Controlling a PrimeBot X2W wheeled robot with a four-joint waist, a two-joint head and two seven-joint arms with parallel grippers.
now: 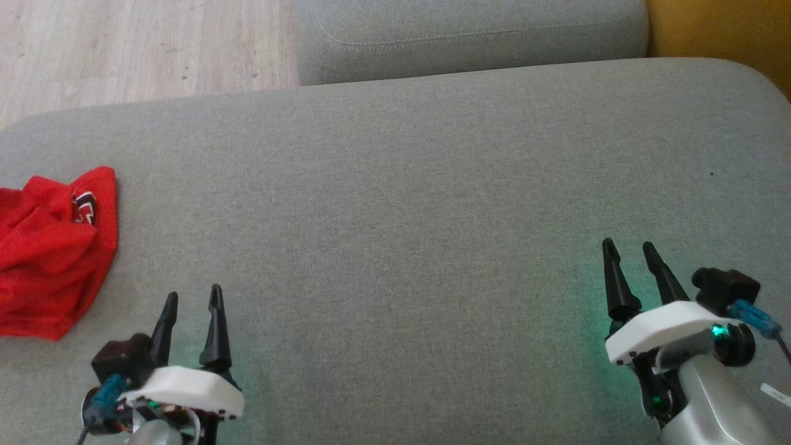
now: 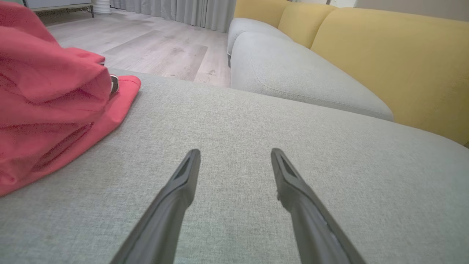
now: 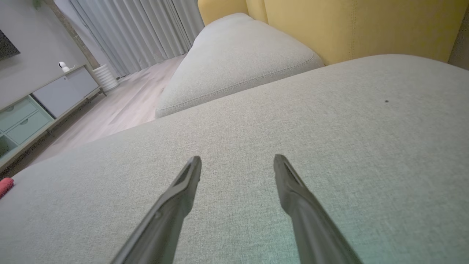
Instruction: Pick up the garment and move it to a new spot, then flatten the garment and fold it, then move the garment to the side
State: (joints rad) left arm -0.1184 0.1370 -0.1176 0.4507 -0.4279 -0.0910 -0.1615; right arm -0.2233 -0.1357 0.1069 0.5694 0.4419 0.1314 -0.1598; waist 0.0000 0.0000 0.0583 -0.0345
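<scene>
Garment [image 1: 52, 247]: red cloth, crumpled into a loose heap, not spread. It has several soft folds and creases, and one hemmed edge runs down its right side in the head view. A small patch with black and white marks sits near the top of the heap; what it shows is too small to read. The heap's left part is cut off by the frame edge.

Position: the garment lies on the grey cushion [image 1: 395, 204], at its far left, near the rounded edge that meets the wooden floor [image 1: 123, 49].

Left claw [image 1: 193, 292]: open, fingers apart, nothing between them. It is near the garment, just to its right, and not touching it. In the left wrist view the cloth is bulky at the left, clear of both fingers.

Right claw [image 1: 628, 243]: open, empty, over bare cushion, well apart from the garment. In the right wrist view a sliver of red shows at the left edge.

A green glow falls on the fabric beside each claw. A second cushion [image 1: 469, 37] lies behind, against a yellow backrest [image 2: 388, 55].
</scene>
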